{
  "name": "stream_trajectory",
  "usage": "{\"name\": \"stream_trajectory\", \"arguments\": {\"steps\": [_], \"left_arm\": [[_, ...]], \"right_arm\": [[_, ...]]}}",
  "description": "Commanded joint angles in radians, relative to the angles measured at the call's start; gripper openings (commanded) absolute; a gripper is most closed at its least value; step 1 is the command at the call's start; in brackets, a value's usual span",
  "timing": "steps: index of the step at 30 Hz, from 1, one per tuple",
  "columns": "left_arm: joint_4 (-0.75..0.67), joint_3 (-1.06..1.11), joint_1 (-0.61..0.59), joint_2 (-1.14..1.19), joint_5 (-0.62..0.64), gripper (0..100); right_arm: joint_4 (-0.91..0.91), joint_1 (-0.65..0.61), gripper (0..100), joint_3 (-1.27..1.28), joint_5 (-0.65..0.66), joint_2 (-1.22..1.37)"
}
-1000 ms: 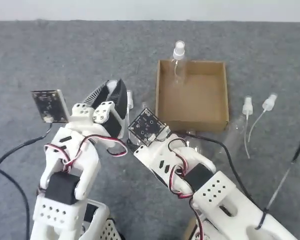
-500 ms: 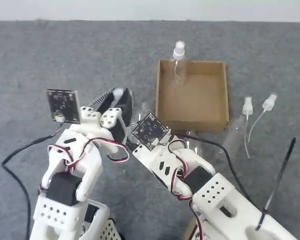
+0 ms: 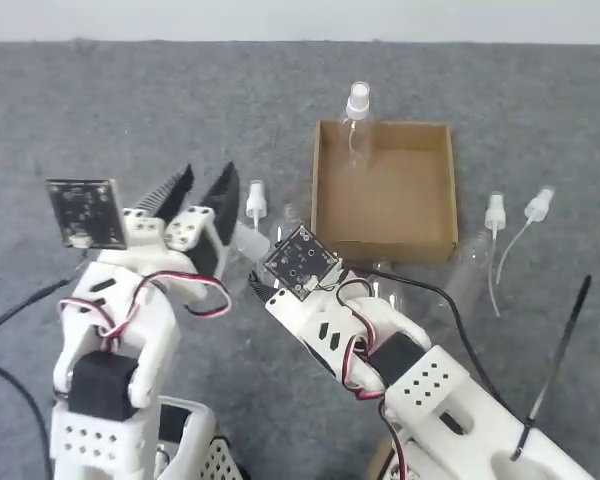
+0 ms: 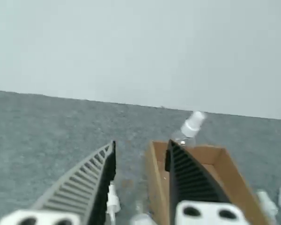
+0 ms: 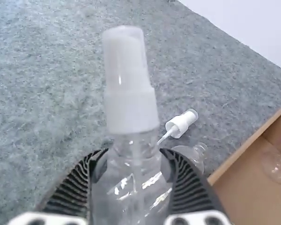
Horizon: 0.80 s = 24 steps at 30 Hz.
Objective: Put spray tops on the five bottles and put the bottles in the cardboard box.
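One bottle (image 5: pixel 133 187) sat between the jaws of the right gripper (image 5: pixel 132 157), which were clenched on its shoulder. Its white spray top (image 5: pixel 129 79) stood clear above their tips. What had changed in the last second was the left gripper (image 3: pixel 210 170). It had been close in over that bottle's head with its jaws near together, and now it had shifted only slightly, its jaws spread wide with nothing between them. To my eye that meant the top was seated and the left side had let go, so this bottle looked ready for the cardboard box (image 3: pixel 450 190), which lay just beyond the right jaws and off to one side. A second capped bottle (image 3: pixel 358 105) stood at the box's far wall, though I could not tell whether it was inside or just behind. Past the right jaws a loose spray top (image 5: pixel 180 125) and an open-necked bottle (image 5: pixel 196 152) lay on the grey mat (image 3: pixel 130 100), so capping remained to be done. The left arm (image 3: pixel 130 300) stood raised, its open jaws pointing out roughly level over the mat, with the box beyond them. The right arm (image 3: pixel 380 340) reached low and forward across toward the left one.
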Motion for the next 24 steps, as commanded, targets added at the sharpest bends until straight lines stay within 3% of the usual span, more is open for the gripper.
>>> {"name": "stream_trajectory", "arguments": {"steps": [1, 9, 16, 24], "left_arm": [[-0.046, 0.019, -0.058, -0.011, -0.081, 16], [-0.089, 0.166, -0.086, -0.011, -0.1, 16], [-0.098, 0.205, 0.064, -0.011, -0.144, 16], [-0.095, 0.202, 0.097, -0.011, -0.147, 11]], "right_arm": [[-0.021, 0.001, 0.6, -0.006, -0.009, -0.036], [-0.021, 0.001, 0.6, -0.006, -0.009, -0.036], [-0.021, 0.001, 0.6, -0.006, -0.009, -0.036], [-0.021, 0.001, 0.6, -0.006, -0.009, -0.036]]}}
